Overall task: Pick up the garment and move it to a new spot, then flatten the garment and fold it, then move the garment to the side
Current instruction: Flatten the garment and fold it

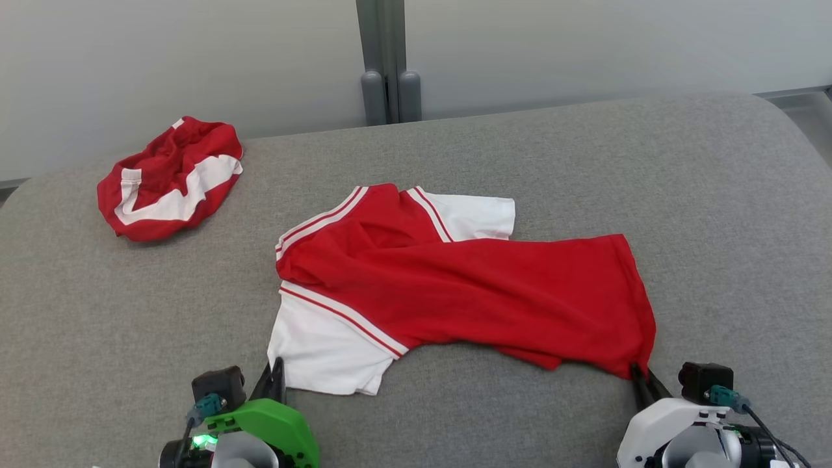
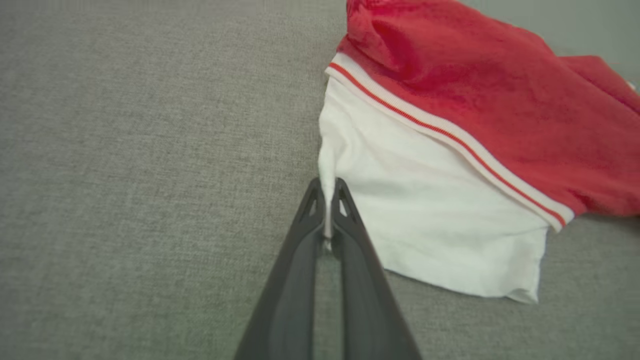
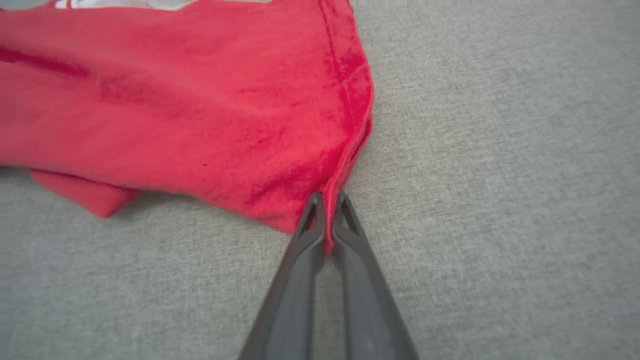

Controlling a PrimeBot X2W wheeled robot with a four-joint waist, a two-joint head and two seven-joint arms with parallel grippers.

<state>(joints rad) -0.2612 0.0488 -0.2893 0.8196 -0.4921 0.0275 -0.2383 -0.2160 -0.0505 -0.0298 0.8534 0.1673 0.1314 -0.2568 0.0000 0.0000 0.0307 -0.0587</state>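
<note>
Left pincer (image 2: 327, 187) clamped on white sleeve (image 2: 425, 235) corner of garment (image 1: 455, 286); right pincer (image 3: 327, 197) clamped on its red hem corner. 2 grips, likely to lift it spread.

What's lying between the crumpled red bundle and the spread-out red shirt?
Nothing: bare grey cushion separates bundle and shirt, per the head view.

Bright, even, diffuse light. Soft thin shadow under shirt (image 1: 468, 286) edge. Head view sharp; wrist views softer, fingers (image 2: 295, 300) blurred twd bottom edge, slight wide-angle stretch at corners.
</note>
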